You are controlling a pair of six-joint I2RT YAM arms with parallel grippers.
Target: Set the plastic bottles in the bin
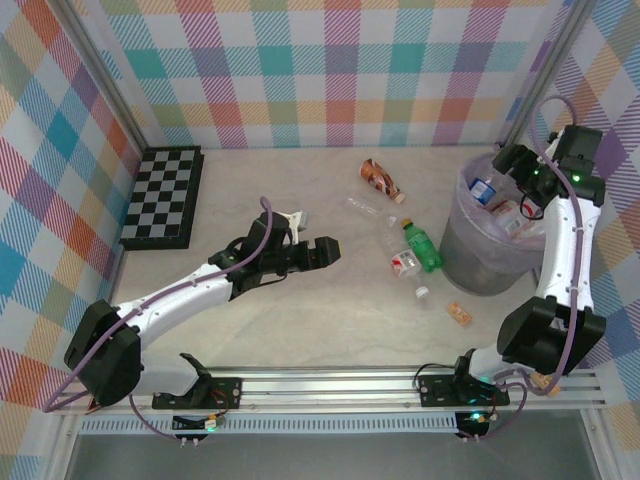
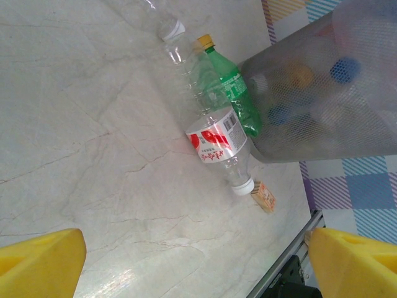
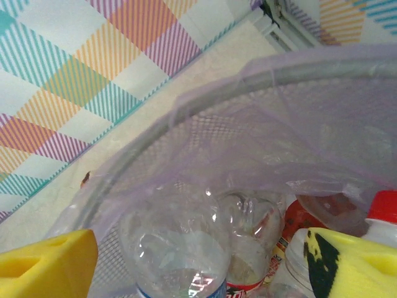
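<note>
The left jaws stand wide apart and empty above the counter [image 1: 300, 320], left of the loose plastic bottles [image 1: 405, 262]. The right jaws, also spread wide, hang over the bin [image 1: 465, 255] at the right, gripping nothing. More bottles lie inside it. A clear bottle [image 2: 218, 139] beside the green bottle [image 2: 232, 93] carries a red-and-white label with a barcode, its writing unreadable.

A pale marbled desk [image 1: 300, 330] is boxed in by bright plaid walls [image 1: 330, 70] behind it and on both sides; a metal rail [image 1: 350, 380] runs along its near edge.
</note>
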